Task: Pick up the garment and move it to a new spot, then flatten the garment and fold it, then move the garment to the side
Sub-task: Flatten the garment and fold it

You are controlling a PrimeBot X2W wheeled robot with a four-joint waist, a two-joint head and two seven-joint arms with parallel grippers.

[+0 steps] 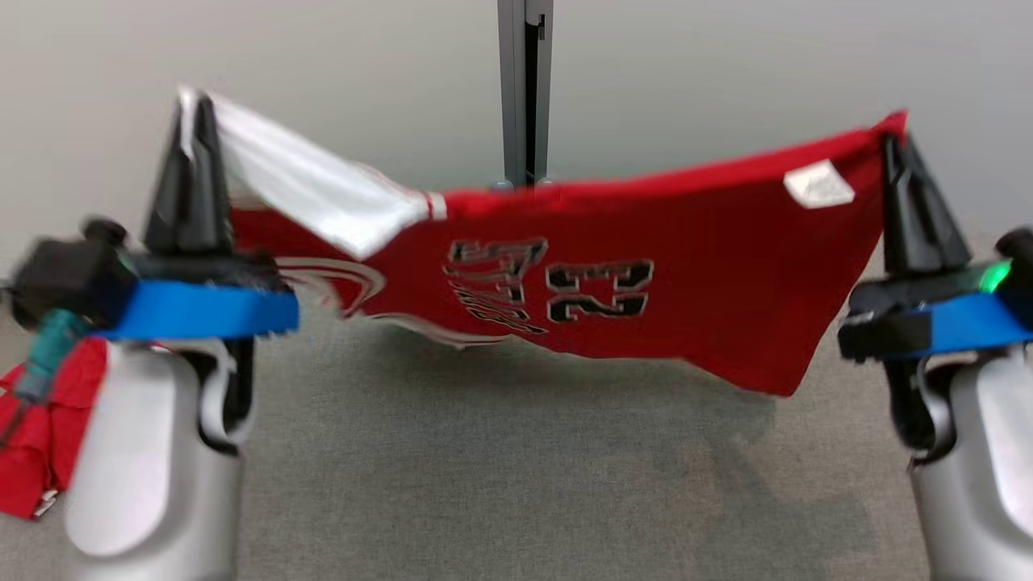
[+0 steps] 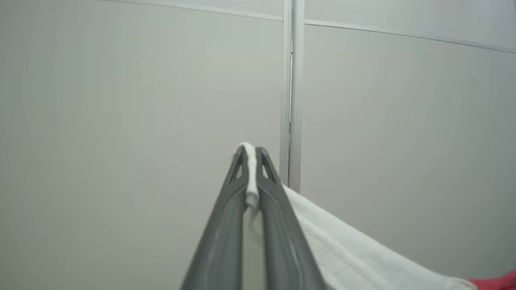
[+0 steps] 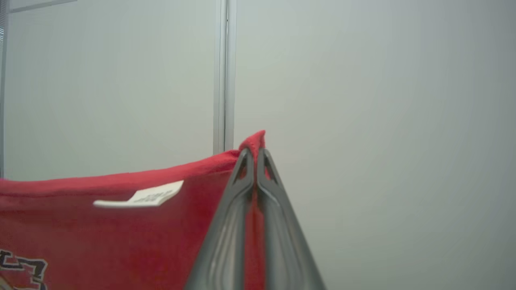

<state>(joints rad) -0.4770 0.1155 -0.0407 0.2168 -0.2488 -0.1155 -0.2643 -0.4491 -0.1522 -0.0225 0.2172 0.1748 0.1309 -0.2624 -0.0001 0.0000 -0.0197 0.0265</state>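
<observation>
Low in the head view, the left forearm (image 1: pixel 145 452) and right forearm (image 1: pixel 984 452) stand upright in the two corners, fingers pointing up. At the upper left, the left gripper (image 1: pixel 196 105) is clamped on the white sleeve (image 1: pixel 307 194). At the upper right, the right gripper (image 1: pixel 897 145) pinches a red corner. The red jersey (image 1: pixel 646 266) therefore hangs stretched between them across the middle, seemingly clear of the grey carpet (image 1: pixel 500 468). I think this spreads it for laying flat. Behind it rises a grey post (image 1: pixel 524 81).

Even soft light; head view motion-blurred (faint shadow under garment (image 1: pixel 686 266)).
</observation>
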